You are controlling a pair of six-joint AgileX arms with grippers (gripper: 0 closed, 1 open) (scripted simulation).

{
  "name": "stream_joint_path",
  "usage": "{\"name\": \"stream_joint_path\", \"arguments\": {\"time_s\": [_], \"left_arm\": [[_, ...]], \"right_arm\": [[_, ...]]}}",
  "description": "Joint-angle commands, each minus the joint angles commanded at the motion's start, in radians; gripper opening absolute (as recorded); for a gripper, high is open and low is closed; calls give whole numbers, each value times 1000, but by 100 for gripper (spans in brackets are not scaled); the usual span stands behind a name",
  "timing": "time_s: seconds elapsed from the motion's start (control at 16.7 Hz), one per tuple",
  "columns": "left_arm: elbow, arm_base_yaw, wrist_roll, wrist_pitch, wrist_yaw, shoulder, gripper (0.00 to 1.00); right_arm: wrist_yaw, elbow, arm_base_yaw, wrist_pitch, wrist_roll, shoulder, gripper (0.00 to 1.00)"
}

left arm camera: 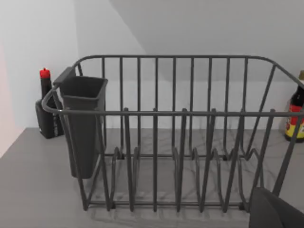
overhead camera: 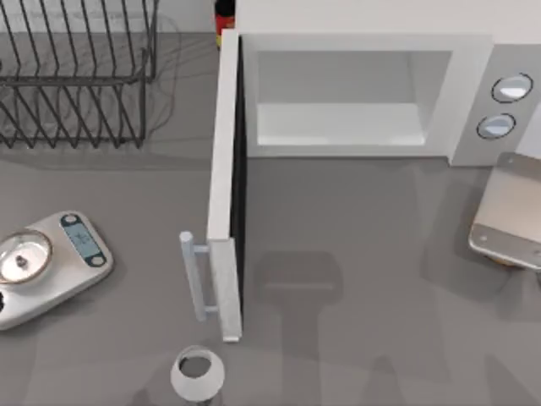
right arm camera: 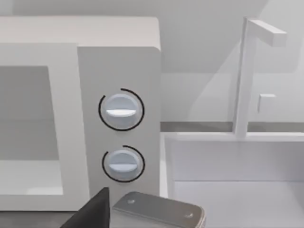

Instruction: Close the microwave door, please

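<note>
The microwave door (overhead camera: 225, 182) is seen swung wide open, edge-on, at nine o'clock of the microwave (overhead camera: 355, 93) cavity. No closing push is judged begun; next, its handle (overhead camera: 193, 275) side must be swept toward three o'clock. Neither claw's opening can be told.

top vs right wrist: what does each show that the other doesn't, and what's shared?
Top alone: the door swung wide open, its handle, a dish rack, a scale and a cup.
Right wrist alone: a white sink with its faucet beside the microwave.
Shared: the microwave cavity, the two dials and a metal plate.
</note>
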Motion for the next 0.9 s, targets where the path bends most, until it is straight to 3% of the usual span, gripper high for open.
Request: {"name": "stream_joint_path", "arguments": {"time_s": [0.3, 0.6, 0.9], "left_arm": [[39, -59, -20, -49, -52, 64, 0], [194, -266, -117, -218, -228, 380, 0], [458, -526, -260, -403, -415, 800, 0]], "right_arm": [[0, 0, 0, 0, 0, 0, 100], [0, 0, 0, 0, 0, 0, 100], [0, 0, 0, 0, 0, 0, 100]]}}
